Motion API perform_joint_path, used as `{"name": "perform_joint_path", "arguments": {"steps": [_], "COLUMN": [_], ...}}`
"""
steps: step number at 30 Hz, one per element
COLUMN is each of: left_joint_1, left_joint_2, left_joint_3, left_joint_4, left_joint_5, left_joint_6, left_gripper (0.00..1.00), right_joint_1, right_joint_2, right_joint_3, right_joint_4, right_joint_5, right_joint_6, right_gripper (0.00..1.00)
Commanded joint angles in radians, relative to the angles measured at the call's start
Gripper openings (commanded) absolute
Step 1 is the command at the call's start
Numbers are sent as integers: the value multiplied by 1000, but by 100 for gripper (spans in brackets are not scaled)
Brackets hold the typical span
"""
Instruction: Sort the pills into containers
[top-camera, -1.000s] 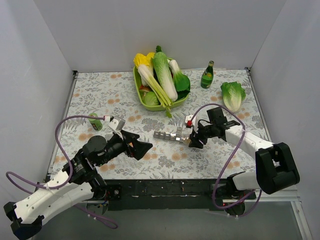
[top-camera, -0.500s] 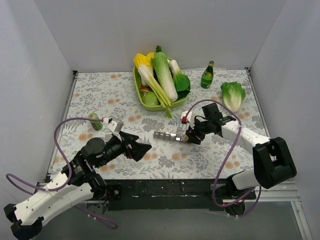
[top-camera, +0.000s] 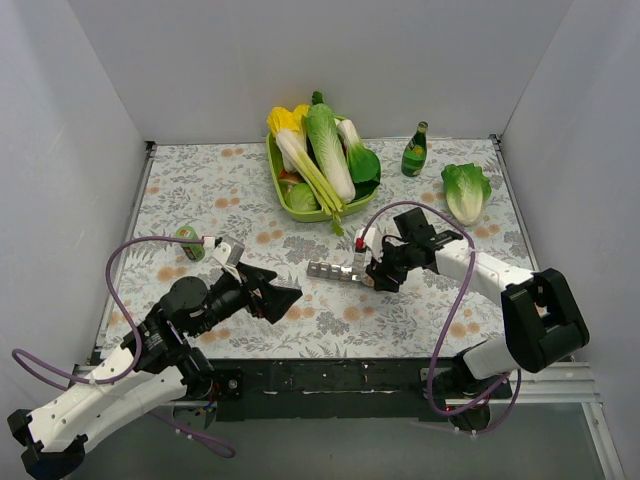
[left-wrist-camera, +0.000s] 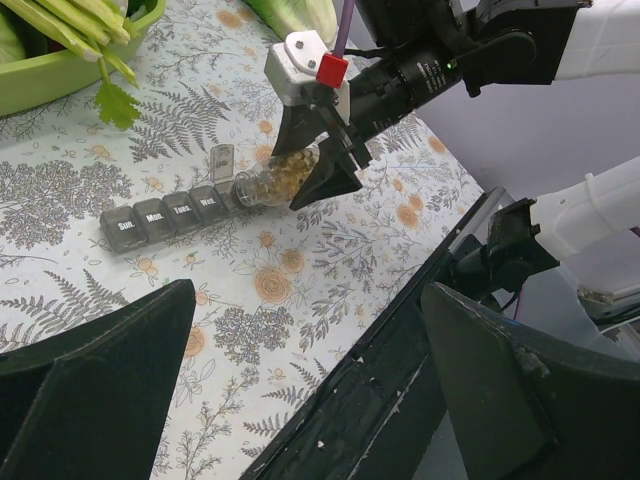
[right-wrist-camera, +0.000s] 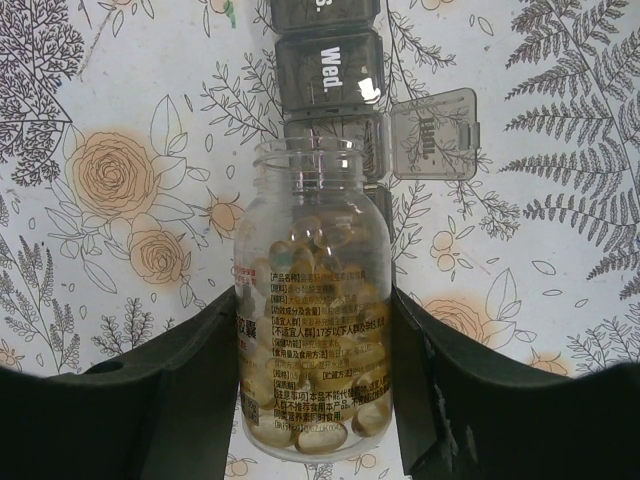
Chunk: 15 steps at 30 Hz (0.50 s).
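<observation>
The containers (top-camera: 330, 270) are a strip of joined grey day-marked compartments on the flowered table; they also show in the left wrist view (left-wrist-camera: 165, 217) and the right wrist view (right-wrist-camera: 325, 70). One lid (right-wrist-camera: 435, 133) stands open. My right gripper (top-camera: 372, 274) is shut on a clear uncapped pill bottle (right-wrist-camera: 312, 340) of yellow capsules, tilted with its mouth over the open compartment (left-wrist-camera: 268, 183). My left gripper (top-camera: 287, 297) is open and empty, left of the strip near the table's front edge.
A green tray (top-camera: 318, 212) of vegetables stands at the back centre. A green bottle (top-camera: 414, 152) and a lettuce head (top-camera: 466, 190) are at the back right. A small green can (top-camera: 189, 241) sits at the left.
My right gripper has only turned a little with the bottle, keeping its mouth at the strip's right end. The left arm has barely moved.
</observation>
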Motion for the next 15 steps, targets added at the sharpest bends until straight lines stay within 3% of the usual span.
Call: {"name": "perform_joint_path", "arguments": {"steps": [1,15], "left_joint_1": [3,3], "left_joint_2": [-11,-15], "left_joint_3": [-3,-5], "left_joint_4": [-2,-4], "left_joint_5": [-6,-4], "left_joint_6": [4,4], "left_gripper": [98,98], "right_joint_1": [14,37], "right_joint_2": [10,28], "right_joint_3": [63,96], "right_joint_4": [-25,-63], "right_joint_5": [30,99], "right_joint_6": [9,17], "right_gripper": [9,8]}}
